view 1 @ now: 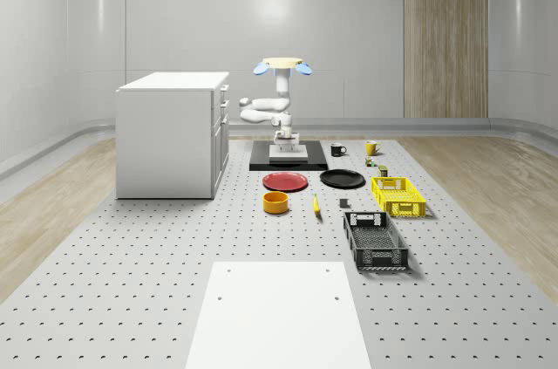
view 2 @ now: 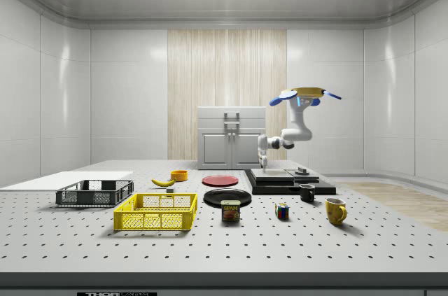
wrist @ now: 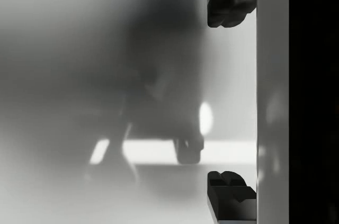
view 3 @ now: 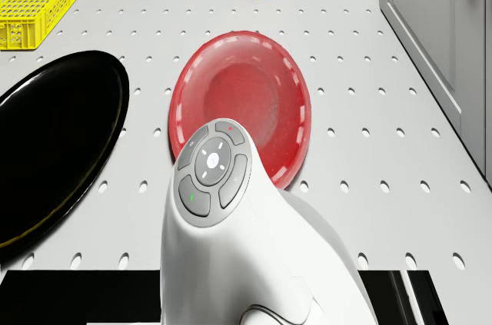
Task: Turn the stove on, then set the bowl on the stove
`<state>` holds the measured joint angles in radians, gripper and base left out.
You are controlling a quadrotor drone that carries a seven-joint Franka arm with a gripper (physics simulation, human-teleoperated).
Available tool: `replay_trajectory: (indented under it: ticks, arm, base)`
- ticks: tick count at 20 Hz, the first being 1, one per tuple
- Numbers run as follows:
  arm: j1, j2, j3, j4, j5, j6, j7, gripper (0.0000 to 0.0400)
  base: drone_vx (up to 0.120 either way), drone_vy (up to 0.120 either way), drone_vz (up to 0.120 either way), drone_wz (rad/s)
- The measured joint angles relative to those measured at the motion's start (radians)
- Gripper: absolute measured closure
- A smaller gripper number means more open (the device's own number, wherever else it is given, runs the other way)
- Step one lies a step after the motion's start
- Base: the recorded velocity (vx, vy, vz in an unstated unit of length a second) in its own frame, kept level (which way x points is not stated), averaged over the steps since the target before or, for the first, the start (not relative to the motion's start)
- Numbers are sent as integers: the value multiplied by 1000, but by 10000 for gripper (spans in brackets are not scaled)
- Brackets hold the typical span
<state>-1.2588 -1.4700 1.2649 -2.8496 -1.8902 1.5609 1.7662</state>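
The drone (view 1: 279, 64) hovers over the stove (view 1: 289, 156), its gripper (wrist: 231, 99) spread open just above the plate's edge; the far can (view 2: 230, 210) seemingly reads "SPAM".

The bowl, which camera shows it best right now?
The whole-scene view: the bowl sits unobstructed on the table, in front of the red plate, its rim and side visible. The drone view shows it from above, revealing its empty inside. The side view shows it small and distant, beside the banana.

My perforated table (view 1: 131, 256) carries the stove (view 1: 289, 156), with red plate (view 1: 285, 181), black plate (view 1: 342, 179) and orange bowl (view 1: 275, 202) lying near it.
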Motion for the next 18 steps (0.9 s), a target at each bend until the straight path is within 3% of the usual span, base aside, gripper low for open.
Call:
replay_trajectory:
  ticks: [18]
  arm:
    - [-3, -10, 2, 1, 4, 9, 3, 0]
  base:
    - [120, 0, 0, 0]
